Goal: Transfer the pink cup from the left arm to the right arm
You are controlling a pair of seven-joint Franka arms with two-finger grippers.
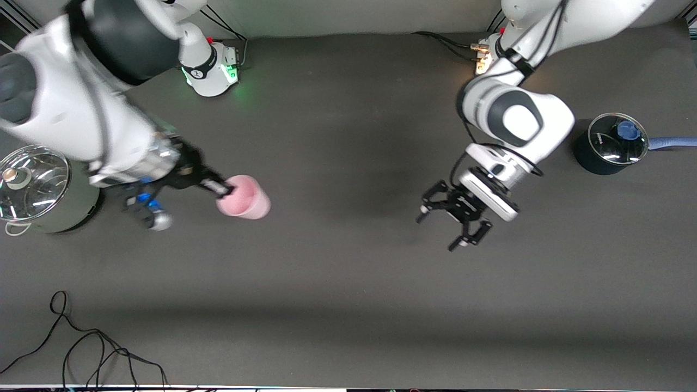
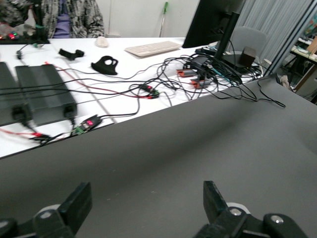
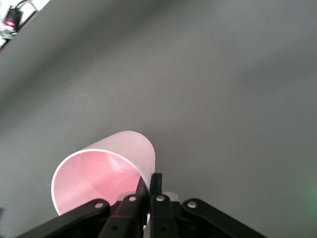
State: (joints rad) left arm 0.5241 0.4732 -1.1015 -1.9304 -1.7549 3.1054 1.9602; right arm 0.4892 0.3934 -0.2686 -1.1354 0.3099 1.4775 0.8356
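Left gripper, jaws apart and empty, moves over bare table; you see the cup held by its rim in the right gripper near the steel pot: handover looks done.

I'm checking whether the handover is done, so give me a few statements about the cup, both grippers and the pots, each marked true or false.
1. The right gripper holds the pink cup by its rim. True.
2. The left gripper is shut on the cup. False: its fingers are open and hold nothing.
3. The cup stands upright on the table. False: it is tilted in the right gripper's hold.
4. A dark pot with a glass lid sits at the left arm's end of the table. True.
5. The steel pot has no lid. False: a glass lid covers it.
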